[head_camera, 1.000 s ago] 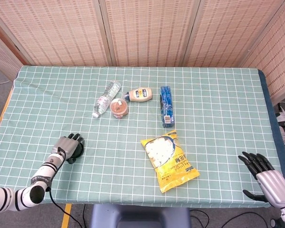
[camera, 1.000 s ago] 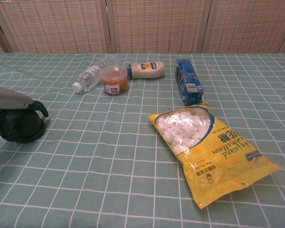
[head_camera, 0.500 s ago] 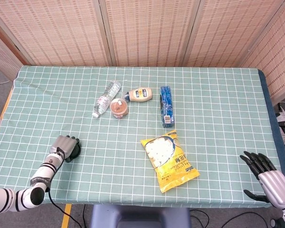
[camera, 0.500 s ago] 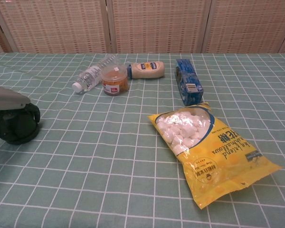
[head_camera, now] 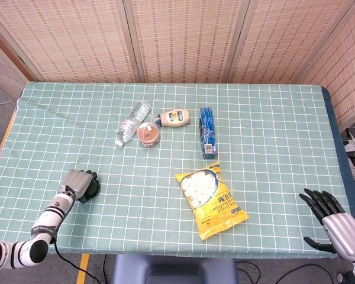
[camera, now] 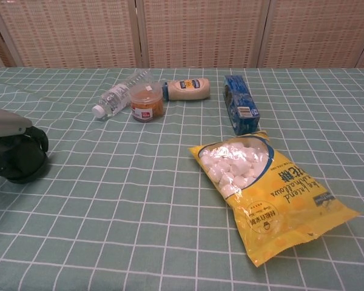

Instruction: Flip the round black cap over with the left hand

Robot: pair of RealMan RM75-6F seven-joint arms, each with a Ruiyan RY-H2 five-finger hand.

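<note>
Right hand (head_camera: 334, 222) at the near right table edge, palm down, dark fingers spread, holding nothing; seen in head view only. Left hand (head_camera: 77, 182) near the front left of the green checked cloth (head_camera: 272, 136), fingers wrapped over the black cap (camera: 19, 159) and gripping it; cap sits on the cloth under the hand, mostly covered from above, its dark rounded side showing in chest view. Which face of the cap is up cannot be told. Right of centre, a yellow marshmallow bag (head_camera: 210, 200) lies flat. Just beyond it, a blue box (head_camera: 207, 132) lies lengthwise. Farther back, left of the box: a small jar (head_camera: 148, 135) upright, a water bottle (head_camera: 131, 122) on its side touching the jar, and a mayo bottle (head_camera: 175, 118) on its side just beside both.
</note>
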